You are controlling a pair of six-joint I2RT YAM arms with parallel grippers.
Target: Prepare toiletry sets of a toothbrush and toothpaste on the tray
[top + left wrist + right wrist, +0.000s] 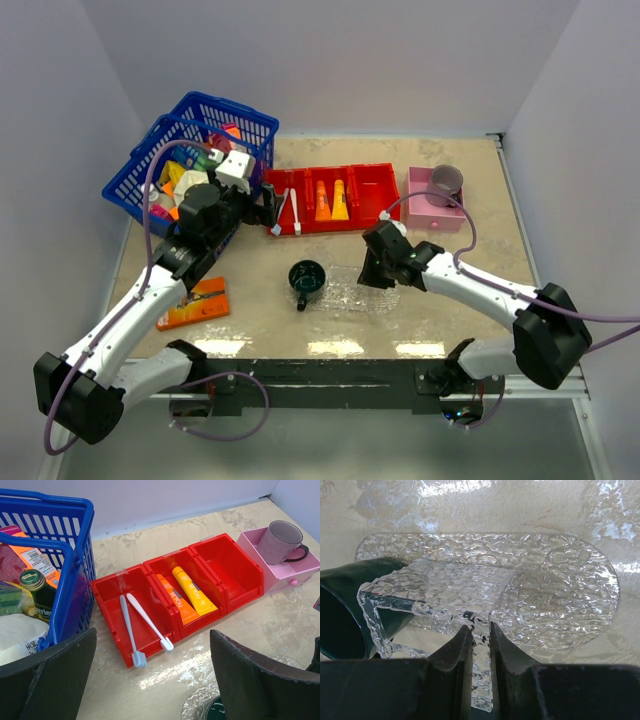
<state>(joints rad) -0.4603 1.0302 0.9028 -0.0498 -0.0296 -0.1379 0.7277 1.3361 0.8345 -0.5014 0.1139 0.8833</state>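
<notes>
Around the glossy beige tabletop under the clear tray stand white walls.

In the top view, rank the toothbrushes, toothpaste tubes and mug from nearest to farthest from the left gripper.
1. Toothbrushes, in the left compartment of the red bin, just beside the left gripper.
2. Toothpaste tubes, in the middle compartment.
3. Mug, on the pink box, far right.
</notes>
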